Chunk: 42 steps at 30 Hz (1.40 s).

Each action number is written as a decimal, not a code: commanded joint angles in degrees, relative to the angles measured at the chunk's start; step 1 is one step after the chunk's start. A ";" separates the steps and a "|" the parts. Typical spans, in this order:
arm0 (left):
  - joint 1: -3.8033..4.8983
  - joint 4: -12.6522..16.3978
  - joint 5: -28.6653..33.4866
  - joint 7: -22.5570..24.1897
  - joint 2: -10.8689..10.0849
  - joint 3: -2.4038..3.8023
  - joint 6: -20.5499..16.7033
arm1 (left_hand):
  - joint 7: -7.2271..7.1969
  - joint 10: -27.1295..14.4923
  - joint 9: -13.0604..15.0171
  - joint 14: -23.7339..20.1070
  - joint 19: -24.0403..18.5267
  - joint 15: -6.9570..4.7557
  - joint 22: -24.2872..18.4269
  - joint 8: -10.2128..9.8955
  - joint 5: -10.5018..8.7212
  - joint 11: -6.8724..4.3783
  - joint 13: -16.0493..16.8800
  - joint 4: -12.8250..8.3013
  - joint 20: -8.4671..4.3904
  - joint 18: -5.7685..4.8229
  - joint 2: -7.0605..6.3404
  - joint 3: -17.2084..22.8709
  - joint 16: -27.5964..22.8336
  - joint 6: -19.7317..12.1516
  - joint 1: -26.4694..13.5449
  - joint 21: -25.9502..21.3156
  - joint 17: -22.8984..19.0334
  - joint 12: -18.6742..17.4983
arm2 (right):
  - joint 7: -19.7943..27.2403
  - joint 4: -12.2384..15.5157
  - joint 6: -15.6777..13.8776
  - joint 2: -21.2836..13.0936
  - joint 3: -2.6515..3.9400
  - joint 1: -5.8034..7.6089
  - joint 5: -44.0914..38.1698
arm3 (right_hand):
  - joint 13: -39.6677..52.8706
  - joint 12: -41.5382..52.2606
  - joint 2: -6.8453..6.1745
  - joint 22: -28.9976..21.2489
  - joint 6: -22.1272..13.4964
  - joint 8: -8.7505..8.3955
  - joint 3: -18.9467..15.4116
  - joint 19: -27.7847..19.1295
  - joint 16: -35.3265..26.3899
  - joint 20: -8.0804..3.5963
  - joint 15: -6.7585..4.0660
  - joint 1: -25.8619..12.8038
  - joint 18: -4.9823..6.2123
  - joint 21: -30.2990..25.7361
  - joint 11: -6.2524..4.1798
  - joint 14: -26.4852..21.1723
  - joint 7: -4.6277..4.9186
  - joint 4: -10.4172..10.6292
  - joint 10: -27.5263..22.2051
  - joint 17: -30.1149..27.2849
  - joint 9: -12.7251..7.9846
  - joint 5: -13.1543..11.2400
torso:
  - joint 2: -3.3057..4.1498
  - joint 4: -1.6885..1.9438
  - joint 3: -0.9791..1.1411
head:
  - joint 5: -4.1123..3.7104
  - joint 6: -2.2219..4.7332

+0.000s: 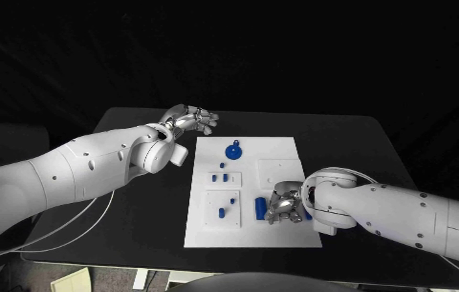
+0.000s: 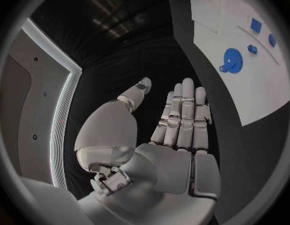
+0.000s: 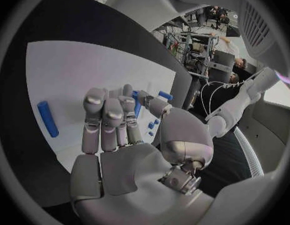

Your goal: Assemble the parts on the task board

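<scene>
The white task board [image 1: 251, 233] lies mid-table. On it are a blue gear [image 1: 233, 150], small blue pieces [image 1: 225, 178] and a loose blue cylinder [image 1: 260, 206]. My right hand [image 1: 285, 207] hovers low over the board's near right part, beside the cylinder [image 3: 47, 118]. Its fingers [image 3: 104, 120] are curled, and nothing sits pinched between thumb and finger. My left hand [image 1: 192, 118] is raised off the board's far left corner, with its fingers [image 2: 182, 115] straight and nothing in it. The gear [image 2: 232, 60] and the board [image 2: 245, 90] lie beyond it.
A raised white plate [image 1: 223, 220] on the board's near left carries two blue pieces [image 1: 222, 211]. Another plate [image 1: 279, 167] stands on the right side. Bare black table [image 1: 344, 139] surrounds the board, and the right forearm [image 1: 383, 209] crosses its near right.
</scene>
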 commanded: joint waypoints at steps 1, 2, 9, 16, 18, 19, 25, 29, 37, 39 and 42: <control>0.04 0.10 0.28 0.34 0.12 0.04 0.52 | -0.09 -0.31 -0.02 0.23 0.35 0.17 0.06 0.20 -0.12 -0.04 -0.09 0.42 0.22 0.22 0.22 0.02 -0.36 -0.44 -0.39 -0.39 0.07 0.03 | -0.04 0.04 0.18 0.14 0.00 -0.03 -0.87 | 0.10 -0.34 0.43 0.85 0.46 -0.10 0.55 -0.08 -0.06 0.05 -0.32 -0.34 1.63 0.36 0.07 -0.05 0.13 -0.08 0.34 0.10 0.01 -0.26 | -0.01 0.01 0.00 | -0.05 -0.05; 0.04 0.10 0.28 0.33 0.12 0.04 0.52 | -0.09 -0.31 -0.02 0.23 0.35 0.17 0.07 0.20 -0.12 -0.04 -0.09 0.43 0.22 0.21 0.23 0.02 -0.37 -0.45 -0.39 -0.40 0.08 0.03 | 0.00 0.05 -0.01 0.13 0.00 -0.03 -0.87 | 0.11 -0.34 0.43 0.85 0.47 -0.09 0.63 -0.08 -0.06 0.06 -0.31 -0.36 1.64 0.38 0.08 -0.05 0.13 -0.10 0.34 0.10 0.02 -0.26 | -0.02 0.00 0.01 | -0.02 -0.06; 0.04 0.10 0.28 0.30 0.06 0.04 0.49 | -0.09 -0.31 -0.02 0.22 0.35 0.18 0.09 0.20 -0.12 -0.04 -0.09 0.47 0.23 0.21 0.25 0.02 -0.39 -0.46 -0.42 -0.42 0.10 0.03 | 0.31 0.10 -0.01 -0.15 0.00 -0.03 -0.83 | 0.15 -0.34 0.40 0.86 0.49 -0.06 0.90 -0.02 -0.04 0.12 -0.30 -0.72 1.64 0.46 0.09 -0.02 0.14 -0.03 0.40 0.12 0.05 -0.27 | -0.02 -0.01 0.01 | 0.07 0.01; 0.04 0.11 0.28 0.33 0.07 0.04 0.52 | -0.09 -0.32 -0.02 0.21 0.35 0.18 0.10 0.21 -0.12 -0.04 -0.09 0.49 0.23 0.21 0.26 0.01 -0.41 -0.47 -0.44 -0.44 0.12 0.03 | 1.51 0.70 0.10 -1.33 0.00 -0.03 1.05 | 0.27 -0.37 -1.60 0.88 0.42 -0.04 0.18 0.06 -0.05 0.23 -0.21 -1.77 1.64 0.69 0.18 0.05 0.20 -1.22 0.46 0.15 0.09 -0.12 | -0.02 0.02 0.01 | -0.01 0.08; 0.04 0.07 0.28 0.34 0.05 0.04 0.52 | -0.09 -0.32 -0.02 0.21 0.34 0.19 0.11 0.21 -0.12 -0.04 -0.09 0.49 0.23 0.21 0.27 0.01 -0.42 -0.47 -0.44 -0.45 0.13 0.03 | 1.99 1.34 -0.83 -2.11 0.04 0.01 1.53 | 0.34 -0.43 -3.19 0.85 0.27 -0.12 -1.55 0.11 -0.14 0.28 -0.14 -2.47 1.64 0.77 0.21 0.12 0.31 -2.52 0.44 0.12 0.03 0.29 | -0.02 0.02 0.01 | -0.06 0.15; 0.04 0.07 0.28 0.34 0.03 0.04 0.51 | -0.09 -0.32 -0.02 0.21 0.34 0.19 0.11 0.21 -0.12 -0.04 -0.09 0.49 0.23 0.21 0.27 0.01 -0.42 -0.47 -0.44 -0.45 0.13 0.03 | 2.38 2.06 -1.57 -2.82 0.24 0.14 1.75 | 0.40 -0.45 -3.92 0.80 0.06 -0.22 -2.33 0.12 -0.18 0.25 -0.15 -2.67 1.64 0.75 0.26 0.14 0.34 -3.04 0.36 0.10 0.00 0.21 | -0.03 0.01 0.02 | -0.09 0.20; 0.04 0.00 0.28 0.42 0.05 0.04 0.51 | -0.09 -0.32 -0.01 0.21 0.34 0.19 0.12 0.22 -0.12 -0.04 -0.09 0.50 0.23 0.22 0.26 0.01 -0.44 -0.47 -0.45 -0.46 0.15 0.03 | 3.03 3.82 -3.44 -5.41 1.57 1.43 1.83 | 1.25 0.57 -6.42 0.53 -3.88 -1.81 -6.88 0.44 -0.19 -0.19 0.65 -2.22 1.64 0.59 1.29 0.37 1.44 -5.29 0.40 0.14 0.02 -0.06 | -0.04 -0.09 0.06 | -0.24 0.37; 0.04 -0.01 0.28 0.34 0.06 0.04 0.54 | -0.09 -0.33 -0.01 0.21 0.34 0.19 0.13 0.22 -0.12 -0.04 -0.10 0.50 0.23 0.22 0.25 0.01 -0.45 -0.48 -0.45 -0.47 0.17 0.03 | 2.70 4.16 -4.32 -7.52 2.25 2.70 1.21 | 1.57 1.00 -6.93 0.42 -4.46 -1.75 -8.46 0.49 -0.24 -0.35 0.82 -1.11 1.64 0.40 1.46 0.40 1.61 -5.84 0.45 0.18 0.51 -0.09 | -0.02 -0.08 0.07 | -0.45 0.57; 0.04 -0.04 0.28 0.36 0.23 0.04 0.56 | -0.09 -0.33 -0.01 0.20 0.34 0.19 0.15 0.23 -0.12 -0.04 -0.10 0.49 0.23 0.22 0.22 0.00 -0.47 -0.48 -0.44 -0.49 0.19 0.03 | 0.93 2.42 -4.74 -11.09 2.35 5.08 -8.66 | 1.78 1.38 -8.16 0.35 -3.82 -0.85 -9.61 0.61 -0.29 -0.40 0.67 1.73 1.64 0.25 1.24 0.44 1.36 -6.82 0.80 0.24 1.66 -0.22 | -0.06 -0.09 0.03 | -1.38 0.98; 0.04 0.01 0.28 0.35 0.27 0.04 0.60 | -0.09 -0.34 -0.01 0.20 0.34 0.19 0.16 0.23 -0.12 -0.04 -0.10 0.49 0.23 0.22 0.22 0.00 -0.47 -0.48 -0.44 -0.50 0.19 0.03 | 0.41 1.78 -3.86 -11.75 2.33 5.07 -9.77 | 1.80 1.44 -8.72 0.31 -3.76 -0.67 -9.54 0.67 -0.28 -0.37 0.60 2.33 1.64 0.20 1.17 0.47 1.28 -6.61 0.93 0.26 1.97 -0.26 | -0.05 -0.08 0.02 | -1.69 1.05; 0.04 0.01 0.28 0.28 0.19 0.03 0.60 | -0.10 -0.33 -0.01 0.20 0.33 0.19 0.17 0.24 -0.12 -0.04 -0.10 0.49 0.24 0.22 0.22 0.00 -0.48 -0.47 -0.44 -0.50 0.21 0.03 | -0.14 1.19 -2.88 -12.30 2.00 5.05 -10.93 | 1.85 1.54 -9.19 0.27 -3.60 -0.39 -9.51 0.78 -0.26 -0.30 0.54 2.59 1.64 0.15 1.09 0.50 1.19 -5.77 1.10 0.28 2.41 -0.28 | 0.02 -0.05 0.04 | -2.21 1.22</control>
